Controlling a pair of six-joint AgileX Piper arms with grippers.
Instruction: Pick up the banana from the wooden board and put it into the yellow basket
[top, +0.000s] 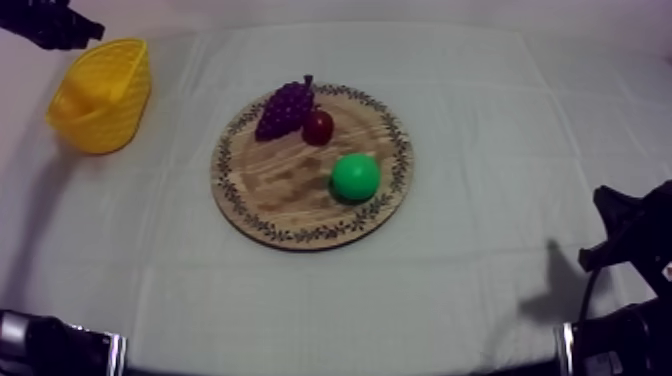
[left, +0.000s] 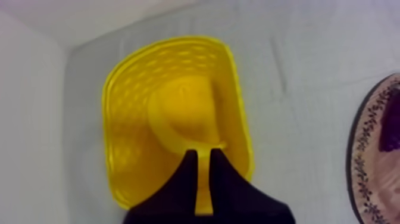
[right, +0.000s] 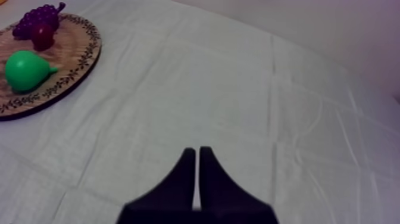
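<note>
From above, the basket (top: 105, 125) sits far left, apart from the board (top: 280, 190) bearing grapes (top: 285, 108), small red fruit (top: 318, 127) and pear (top: 355, 177); left wrist: left gripper (left: 203, 153), narrowly parted, hangs above the banana (left: 178, 113) lying in the basket; right wrist: right gripper (right: 197, 150), closed empty, over cloth (right: 238, 89).

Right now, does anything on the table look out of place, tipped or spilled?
Nothing stands out. The banana lies inside the yellow basket under the left pincer. The grapes, small red fruit and pear sit on the wooden board. Nothing lies loose on the cloth.
</note>
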